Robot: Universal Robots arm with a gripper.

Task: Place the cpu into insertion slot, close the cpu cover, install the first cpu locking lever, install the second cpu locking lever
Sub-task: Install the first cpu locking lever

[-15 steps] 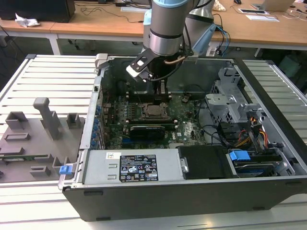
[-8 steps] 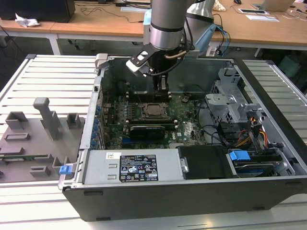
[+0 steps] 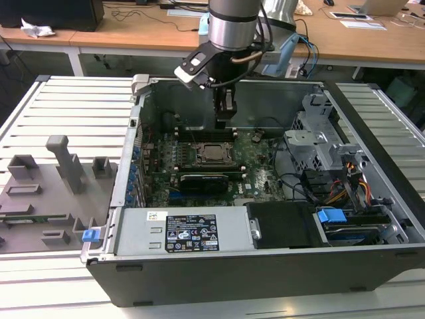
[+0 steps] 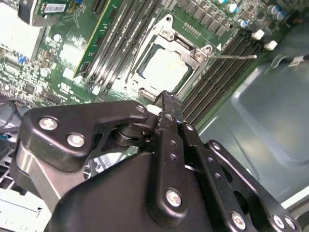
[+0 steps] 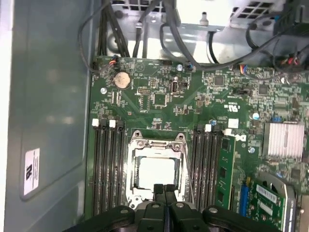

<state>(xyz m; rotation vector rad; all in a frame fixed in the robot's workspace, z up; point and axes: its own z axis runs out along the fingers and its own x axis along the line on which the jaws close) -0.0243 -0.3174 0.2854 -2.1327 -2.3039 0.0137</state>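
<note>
**A:** Where does the pale silver-grey flat square cpu [image 5: 155, 173] sit?

**B:** In the small dark square insertion slot [image 3: 198, 158] on the green circuit board [image 3: 259, 169], inside the open black-and-grey computer case [image 3: 265, 272]; the thin silver metal cpu cover [image 5: 157, 144] lies flat around it; the chip's top shows through the square cutout.

**A:** And the black fingers [image 5: 159, 192]?

**B:** Pressed together, nothing between them; in the first wrist view their tips hang at the edge of the socket frame; whether they touch it, I cannot tell; in the exterior view they point down over the board, close beside the socket.

**A:** Any lever to see?

**B:** In the second wrist view a thin bare metal lever rod [image 4: 234, 56] juts from the frame's corner across the long black memory slots [image 4: 217, 77]; latched or not, I cannot tell.

**A:** And around the case?

**B:** It stands on a pale slatted worktop [image 3: 73, 100]; a grey moulded fixture tray [image 3: 40, 199] lies on the exterior view's left.
</note>
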